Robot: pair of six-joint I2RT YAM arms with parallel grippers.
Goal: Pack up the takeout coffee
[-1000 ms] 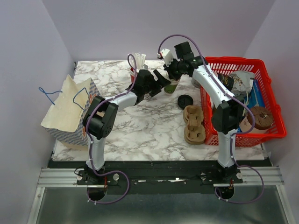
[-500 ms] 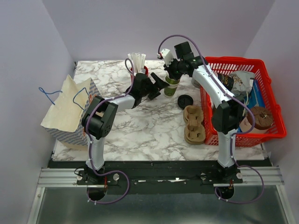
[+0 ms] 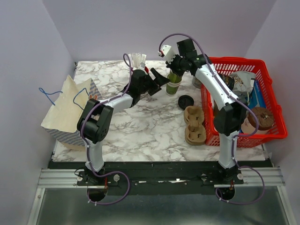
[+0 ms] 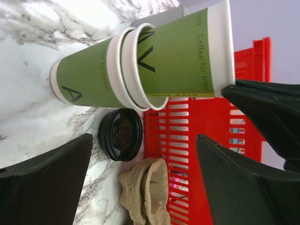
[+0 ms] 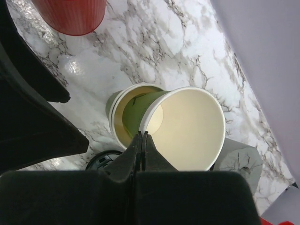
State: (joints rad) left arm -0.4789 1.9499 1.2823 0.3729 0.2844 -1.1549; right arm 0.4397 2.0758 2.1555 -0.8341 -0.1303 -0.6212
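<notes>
Right jaws shut on upper cup [image 4: 183, 56] rim. Left jaws wide open, empty; nested lower cup [image 4: 86, 77] ahead, upper left, axis vertical.

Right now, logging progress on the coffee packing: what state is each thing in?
lower cups: nested, upright on the table.
upper cup: tilted, partly out of the lower cups, lidless.
black lid: off, flat on the table.
left gripper: open, empty.
right gripper: shut on the upper cup's rim.
</notes>
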